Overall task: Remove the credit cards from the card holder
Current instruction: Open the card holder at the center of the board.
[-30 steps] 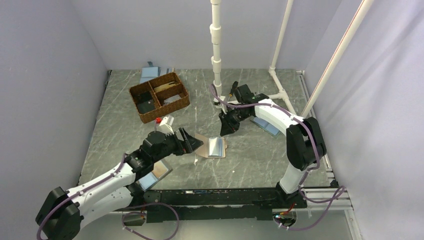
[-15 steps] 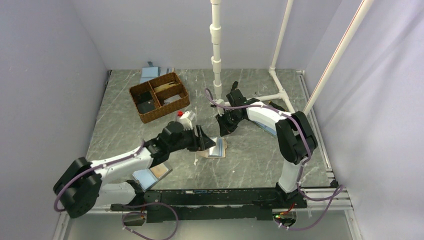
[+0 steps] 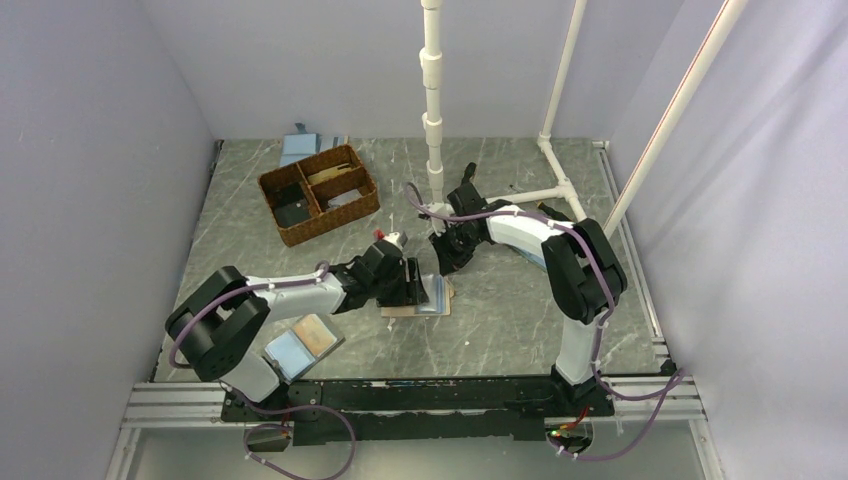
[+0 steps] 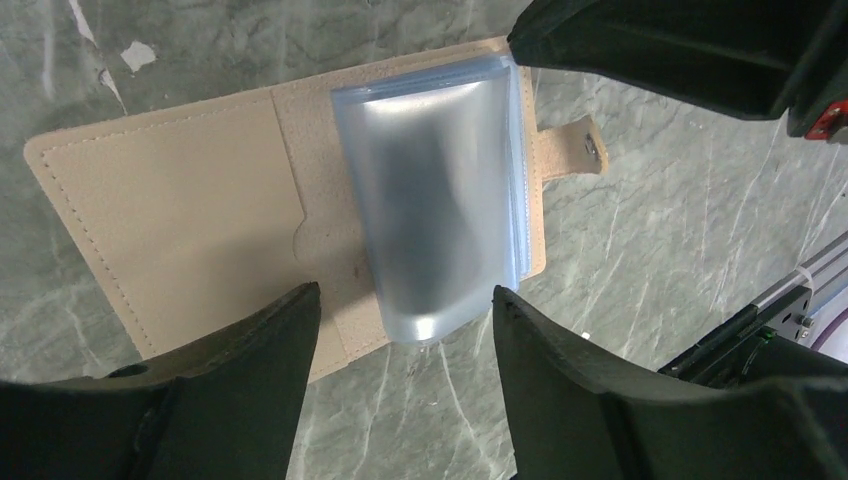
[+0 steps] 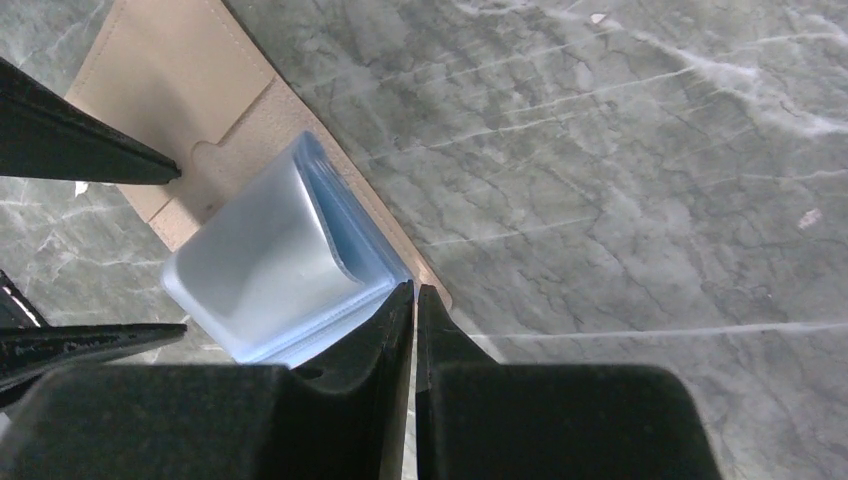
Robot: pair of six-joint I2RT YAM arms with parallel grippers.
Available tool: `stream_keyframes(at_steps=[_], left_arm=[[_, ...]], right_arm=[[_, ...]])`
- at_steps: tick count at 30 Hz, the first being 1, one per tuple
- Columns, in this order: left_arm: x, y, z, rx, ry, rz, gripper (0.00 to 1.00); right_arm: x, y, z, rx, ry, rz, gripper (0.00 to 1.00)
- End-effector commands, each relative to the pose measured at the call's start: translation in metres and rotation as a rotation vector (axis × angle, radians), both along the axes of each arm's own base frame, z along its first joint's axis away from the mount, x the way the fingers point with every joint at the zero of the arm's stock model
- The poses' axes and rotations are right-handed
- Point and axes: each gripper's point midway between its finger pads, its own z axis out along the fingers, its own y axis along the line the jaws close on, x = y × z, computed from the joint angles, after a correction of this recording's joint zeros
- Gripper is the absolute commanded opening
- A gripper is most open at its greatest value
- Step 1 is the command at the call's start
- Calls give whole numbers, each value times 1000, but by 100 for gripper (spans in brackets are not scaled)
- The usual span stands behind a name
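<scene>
The card holder [image 4: 170, 220] lies open in the middle of the table [image 5: 620, 150], its blue sleeves [image 4: 440, 210] bulging up. The right claw [image 5: 414, 290], pressed together, bears on the sleeves' corner, apparently to pin the holder; whether it nips a sleeve I cannot tell. The left claw [image 4: 405, 295], spread, straddles the sleeves' free end. The left arm stretches low across the table; the right curls back, wrist down.
</scene>
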Motion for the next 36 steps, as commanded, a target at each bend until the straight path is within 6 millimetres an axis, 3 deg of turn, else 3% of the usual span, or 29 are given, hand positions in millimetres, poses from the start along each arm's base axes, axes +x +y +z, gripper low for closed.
stream_keyframes(at_steps=[1, 11, 23, 30, 34, 36], left_arm=[[6, -11, 9, -10, -22, -22, 71], [-1, -16, 7, -53, -11, -50, 84], [-3, -13, 1, -48, 2, -38, 86], [-2, -4, 0, -31, 0, 11, 82], [-3, 2, 0, -27, -4, 42, 74], [-3, 6, -2, -20, -4, 62, 61]], right_arm=[[-2, 11, 3, 34, 4, 21, 7], [-22, 28, 15, 125, 60, 106, 7], [-48, 49, 31, 282, 187, 183, 7], [-59, 56, 36, 352, 265, 203, 7], [-56, 56, 35, 339, 252, 197, 8], [-51, 53, 34, 312, 223, 180, 9]])
